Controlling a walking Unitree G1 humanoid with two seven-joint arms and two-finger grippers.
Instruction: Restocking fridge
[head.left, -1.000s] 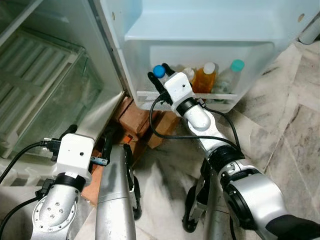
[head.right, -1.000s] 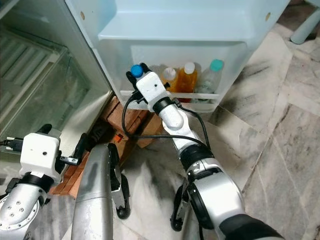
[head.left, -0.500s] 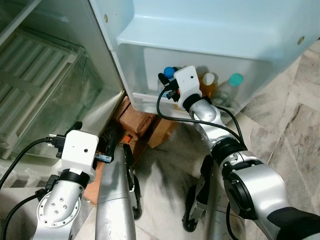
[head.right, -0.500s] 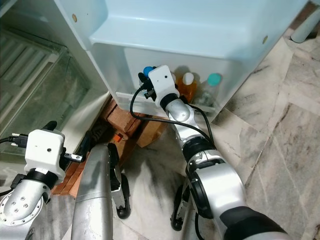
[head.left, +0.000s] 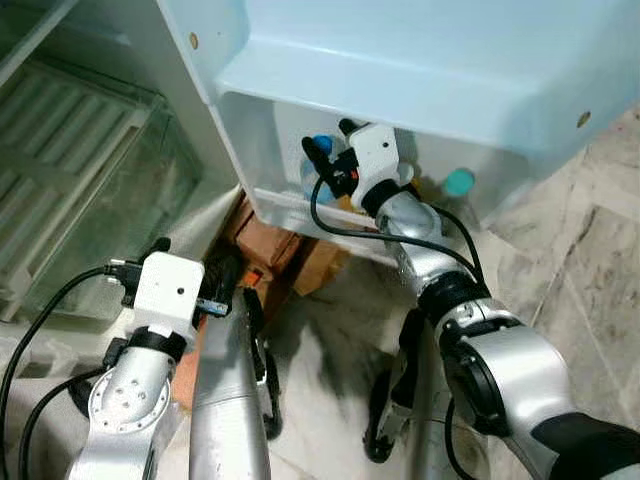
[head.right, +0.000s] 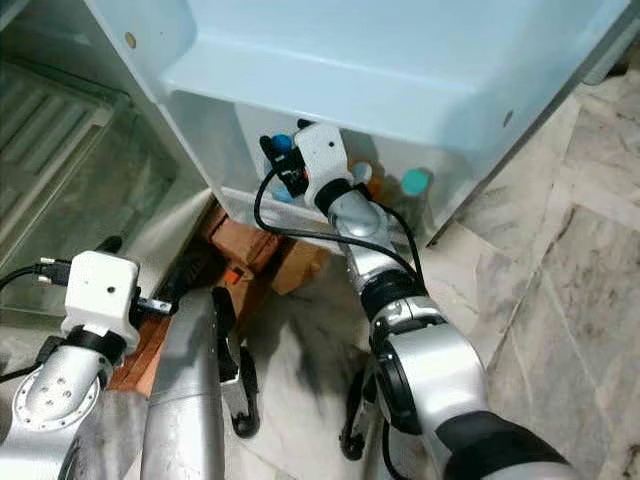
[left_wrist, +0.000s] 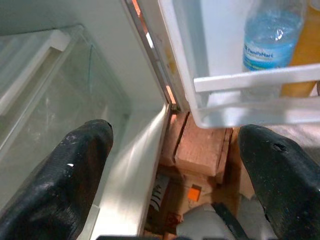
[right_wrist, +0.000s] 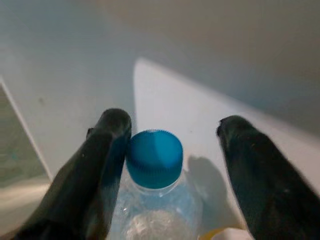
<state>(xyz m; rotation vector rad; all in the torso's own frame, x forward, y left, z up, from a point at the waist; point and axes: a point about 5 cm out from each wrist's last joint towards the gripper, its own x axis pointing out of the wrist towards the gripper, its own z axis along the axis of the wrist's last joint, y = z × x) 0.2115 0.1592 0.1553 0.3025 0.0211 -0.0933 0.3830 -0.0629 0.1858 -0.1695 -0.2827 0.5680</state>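
Right wrist view: blue-capped water bottle (right_wrist: 155, 165) standing in door shelf (left_wrist: 260, 80), right gripper (right_wrist: 172, 145) spread wide around cap, one finger touching at nine o'clock; placed, release nearly done; left gripper (left_wrist: 175, 165) open, idle.

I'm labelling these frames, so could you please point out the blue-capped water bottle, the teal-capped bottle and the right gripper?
blue-capped water bottle (right_wrist: 154, 158), right wrist view, on its cap.
teal-capped bottle (head.left: 459, 182), left eye view, on its cap.
right gripper (right_wrist: 172, 137), right wrist view, midway between fingertips.

Grey-veined marble floor (head.left: 590, 250), lit evenly. Reddish-brown bricks (head.left: 268, 238) stacked under the fridge's corner, beside a cardboard piece (head.left: 318, 268). Pale fridge wall (left_wrist: 100, 60) with a glass shelf (head.left: 80, 170) at left.
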